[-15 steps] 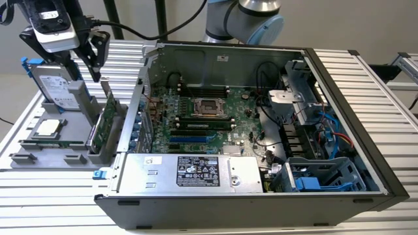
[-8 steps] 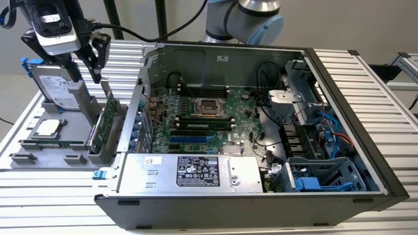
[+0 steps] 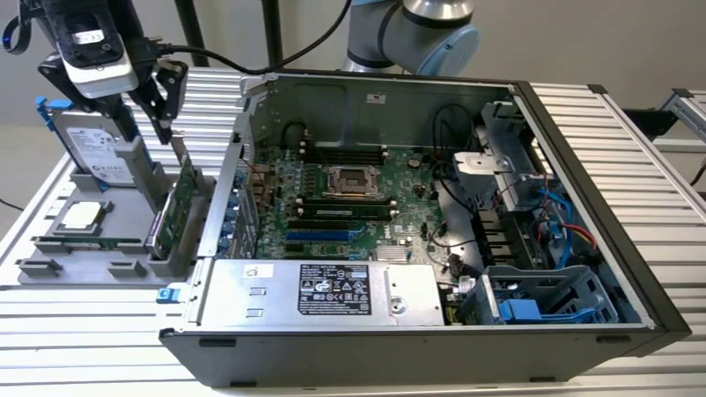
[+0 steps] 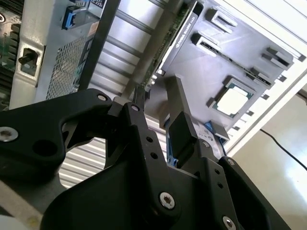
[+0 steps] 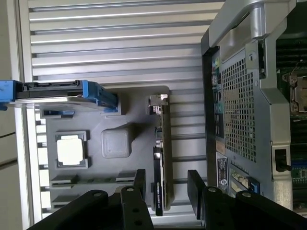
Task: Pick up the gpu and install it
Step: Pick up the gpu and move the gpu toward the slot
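Silver ribbed metal makes up the counter (image 3: 99,339), and everything sits on it. At the exterior view's left lies a gray tray (image 3: 124,217). Next to it, filling the middle and right of that picture, is a big open computer case (image 3: 364,356). Looking down into the case, I see the green main board (image 3: 353,198) and a silver power box (image 3: 320,289) along the lower side.

My pincer (image 3: 155,124) hangs in the upper left of the exterior view, over the tray. Its two black fingers (image 3: 168,103) point down and stand apart. They hold nothing.

The graphics card (image 3: 174,207) stands on its long edge in a slot on the side of the tray nearest the case. It is just under my pincer. In the first wrist view the graphics card (image 5: 160,153) runs between my two fingers (image 5: 140,179), one on each side. They are near the end away from its silver bracket. A gap shows by the finger nearer the case. The other finger does not touch the card either. In the second wrist view my pincer (image 4: 156,96) sits close to one end of the graphics card (image 4: 182,31).

Other things sit in the tray too. A hard drive (image 3: 94,153) with blue rails stands upright toward the top left of the exterior view. A square chip (image 3: 83,217) lies flat in its own pocket below that. A thin green memory stick (image 3: 88,241) lies lower down. The chip (image 5: 71,149) and the hard drive (image 5: 57,93) also show in the first wrist view.
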`<action>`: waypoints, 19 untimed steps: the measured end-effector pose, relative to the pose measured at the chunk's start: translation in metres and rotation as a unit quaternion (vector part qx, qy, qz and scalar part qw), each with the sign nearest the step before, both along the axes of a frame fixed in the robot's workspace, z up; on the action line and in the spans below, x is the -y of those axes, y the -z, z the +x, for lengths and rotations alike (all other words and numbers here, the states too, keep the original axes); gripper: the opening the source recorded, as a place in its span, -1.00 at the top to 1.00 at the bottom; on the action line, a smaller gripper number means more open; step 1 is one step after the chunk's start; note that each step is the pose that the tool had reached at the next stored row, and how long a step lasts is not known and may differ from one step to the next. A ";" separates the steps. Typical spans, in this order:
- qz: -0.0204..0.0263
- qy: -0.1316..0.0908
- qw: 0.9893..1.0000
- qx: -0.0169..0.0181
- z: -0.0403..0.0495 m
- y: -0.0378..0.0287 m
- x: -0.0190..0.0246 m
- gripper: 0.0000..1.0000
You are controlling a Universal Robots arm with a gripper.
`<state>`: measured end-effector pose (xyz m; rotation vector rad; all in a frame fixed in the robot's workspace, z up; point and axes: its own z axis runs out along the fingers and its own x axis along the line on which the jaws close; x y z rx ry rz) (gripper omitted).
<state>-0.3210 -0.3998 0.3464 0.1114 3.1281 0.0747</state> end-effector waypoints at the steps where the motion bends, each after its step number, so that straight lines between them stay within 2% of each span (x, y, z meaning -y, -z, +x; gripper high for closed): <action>1: 0.000 0.000 1.000 0.000 0.0000 0.0005 0.0001 -1.00; 8: 0.000 0.000 1.000 -0.001 0.0001 0.0038 0.0020 -1.00; 19: 0.000 0.000 1.000 -0.007 0.0000 0.0091 0.0063 -1.00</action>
